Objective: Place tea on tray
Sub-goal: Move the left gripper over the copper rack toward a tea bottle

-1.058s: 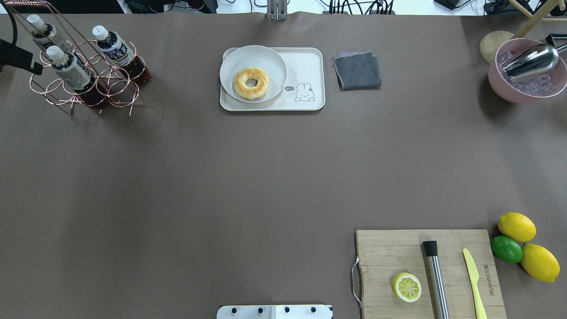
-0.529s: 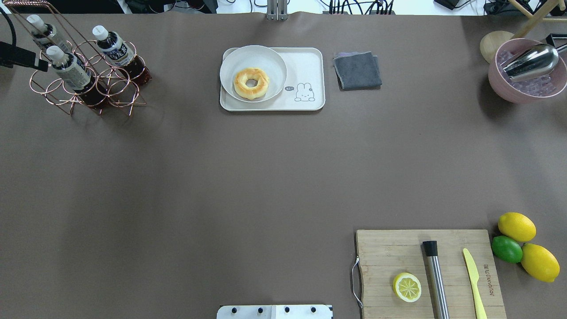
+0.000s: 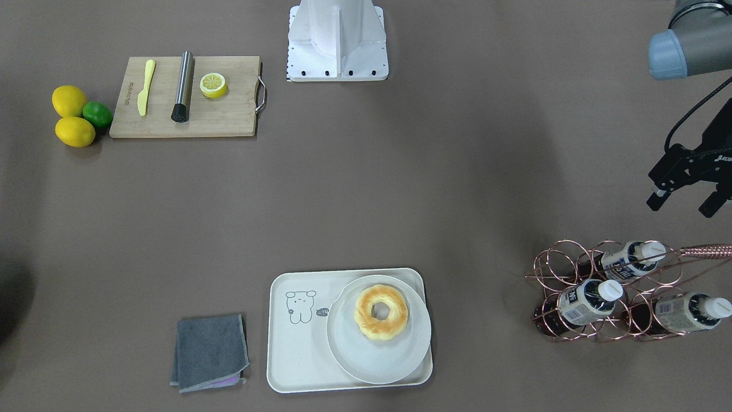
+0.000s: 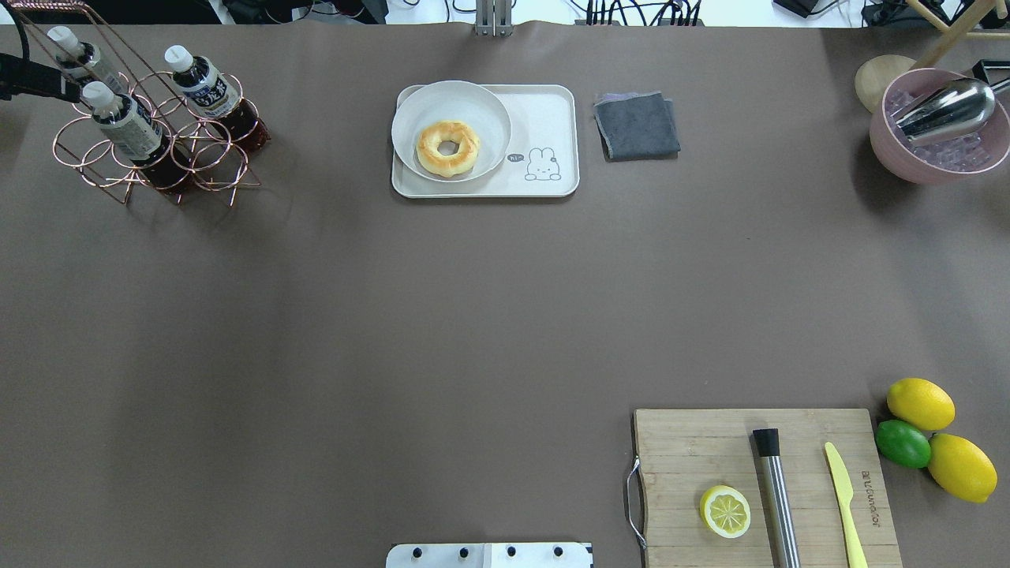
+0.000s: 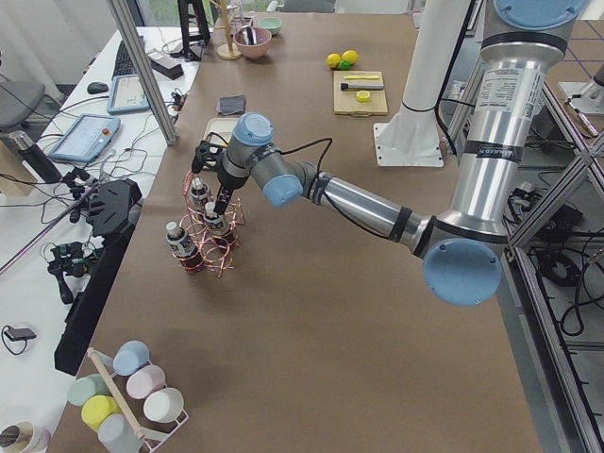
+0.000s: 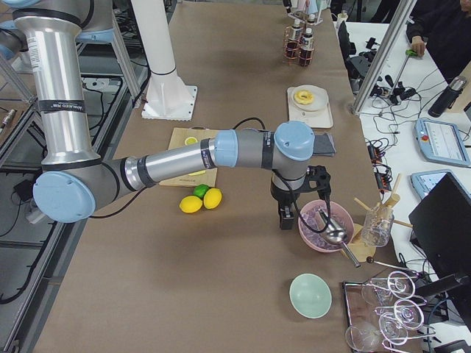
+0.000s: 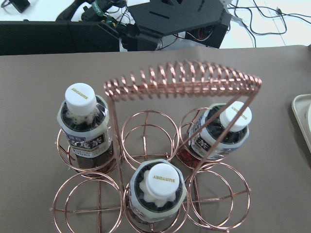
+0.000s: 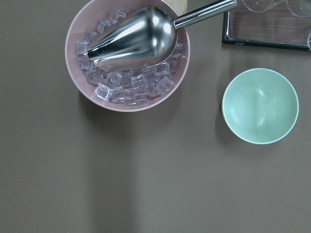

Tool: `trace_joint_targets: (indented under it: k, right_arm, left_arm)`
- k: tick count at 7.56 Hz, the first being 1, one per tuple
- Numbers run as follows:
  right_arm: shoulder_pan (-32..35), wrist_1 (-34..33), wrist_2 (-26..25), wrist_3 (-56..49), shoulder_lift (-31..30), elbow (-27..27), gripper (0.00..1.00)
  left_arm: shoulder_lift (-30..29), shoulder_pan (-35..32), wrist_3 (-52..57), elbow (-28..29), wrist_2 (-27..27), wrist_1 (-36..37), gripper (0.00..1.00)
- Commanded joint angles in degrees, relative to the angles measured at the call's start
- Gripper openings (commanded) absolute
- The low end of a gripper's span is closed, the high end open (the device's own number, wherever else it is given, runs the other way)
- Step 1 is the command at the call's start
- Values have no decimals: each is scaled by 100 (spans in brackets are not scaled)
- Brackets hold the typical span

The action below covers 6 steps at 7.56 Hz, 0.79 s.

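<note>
Three tea bottles stand in a copper wire rack [image 4: 87, 154]. The tea [image 4: 203, 85] with the plain navy-and-white label is the one nearest the tray; it also shows in the left wrist view [image 7: 221, 131] and the front view [image 3: 583, 300]. The cream tray [image 4: 544, 110] with the bear drawing holds a round white plate [image 4: 489, 102] with a doughnut [image 4: 447, 147]. My left gripper [image 3: 683, 203] is open and empty, above the rack's robot-side edge. My right gripper [image 6: 285, 217] hangs beside the pink bowl; it is open.
A grey cloth [image 4: 637, 125] lies right of the tray. A pink bowl [image 4: 880, 146] of ice with a metal scoop stands far right, with a green bowl [image 8: 260, 106] beside it. A cutting board [image 4: 686, 450] with half a lemon, muddler and knife lies near right, with lemons and a lime.
My left gripper's finger at the left edge of the overhead view has moved farther from the robot, toward the rack's far-left bottle. Nothing else moved.
</note>
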Motion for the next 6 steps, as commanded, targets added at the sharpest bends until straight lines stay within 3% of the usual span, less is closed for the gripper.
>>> trace_joint_targets:
  k: [1,3,6]
  right_arm:
    - [9,0,-11,0,-22,-26,100]
    - [9,0,-11,0,-31,-35,100]
    - [9,0,-11,0,-31,-61,100]
  left_arm:
    - [-400,177,-15,-10,195,596,99]
    - [-588,475,151,33,747,1006,98]
    - [-632,512,405,279,688,980,98]
